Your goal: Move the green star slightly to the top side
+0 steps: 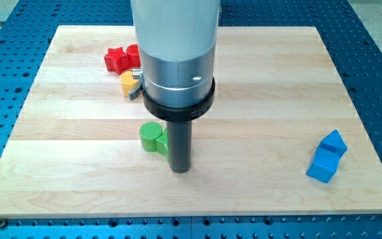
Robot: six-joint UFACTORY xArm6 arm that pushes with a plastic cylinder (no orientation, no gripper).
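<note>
A green block [152, 137] lies on the wooden board [257, 99], a little left of the middle. Its right part is hidden behind my rod, so I see angular points and cannot make out its full shape. It is the right one of two green blocks in view. My tip [180, 170] rests on the board just to the right of and below this green block. The rod's side is against or very close to the block's right edge.
Two red blocks [119, 58] sit close together at the upper left, with a yellow block [130, 82] just below them, partly behind the arm's grey body. Two blue blocks [326, 157] lie touching near the right edge.
</note>
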